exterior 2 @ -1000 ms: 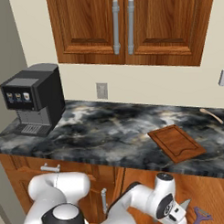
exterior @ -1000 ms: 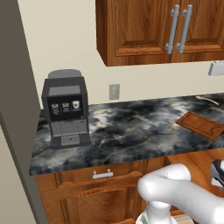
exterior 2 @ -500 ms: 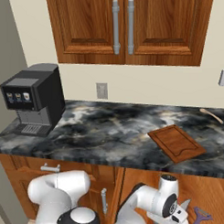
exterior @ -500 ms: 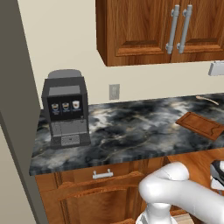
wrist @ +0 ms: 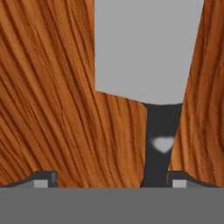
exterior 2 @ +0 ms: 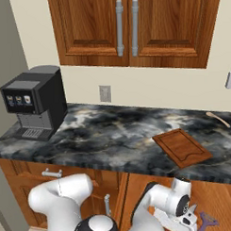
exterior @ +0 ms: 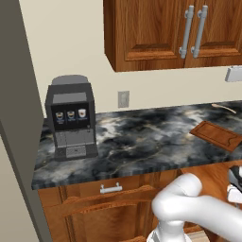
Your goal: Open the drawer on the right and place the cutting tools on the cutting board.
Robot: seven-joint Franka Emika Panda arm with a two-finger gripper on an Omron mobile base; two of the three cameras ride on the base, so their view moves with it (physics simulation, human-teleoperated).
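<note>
Hand view: your two finger tips sit far apart at the bottom edge, one fingertip (wrist: 43,178) at the left and the other at the right, so the gripper (wrist: 111,180) stands wide with nothing clamped between the pads. Close under the hand you look onto the orange-brown wood lining of the drawer (wrist: 57,96). On it lies a knife (wrist: 148,57): a broad flat grey blade fills the upper middle, and its dark handle runs down from the blade to the bottom edge, just inside the right fingertip. The handle lies between the fingers but hard over to the right side, well apart from the left tip. Whether the right pad touches it you cannot tell from here.

Right base view: the arm reaches down below the counter edge, with the hand low at the right, in front of the opened drawer's wood. A small purple-grey tool (exterior 2: 208,223) shows just to the right of the hand.

The cutting board (exterior 2: 181,147) lies flat on the dark marbled counter (exterior 2: 108,134), right of centre, bare. A coffee machine (exterior 2: 34,101) stands at the counter's left end, well apart from the board.
</note>
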